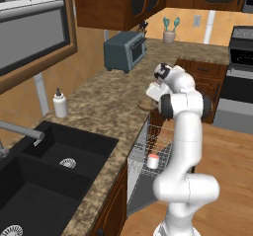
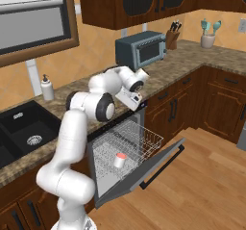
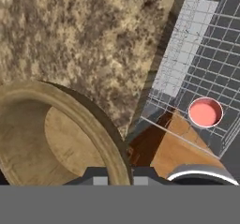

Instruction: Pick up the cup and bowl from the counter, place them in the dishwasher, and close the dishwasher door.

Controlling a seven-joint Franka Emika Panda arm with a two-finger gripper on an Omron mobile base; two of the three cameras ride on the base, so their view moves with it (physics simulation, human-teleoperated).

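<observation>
The tan-brown bowl [image 3: 47, 138] is held in my gripper above the speckled granite counter [image 3: 70, 31] close to its edge, just above the dishwasher. My gripper [image 3: 120, 178] points down at it, its two finger tips close together with the bowl's rim between them. From the left base view the bowl [image 1: 145, 104] peeks out under the hand, where the gripper [image 1: 149, 98] is. The white cup [image 2: 120, 160] with its pinkish-red inside stands upright in the grey wire rack [image 2: 129, 135] and appears again as the cup [image 3: 205, 112] below the counter edge. The dark grey dishwasher door [image 2: 153, 169] hangs open.
A toaster oven [image 1: 124, 51] stands further along the counter. A white soap bottle [image 1: 60, 104] is beside the black sink [image 1: 49, 171]. The black range [image 1: 241, 57] stands at the far right, and wood floor [image 2: 202, 185] spreads in front of the open door.
</observation>
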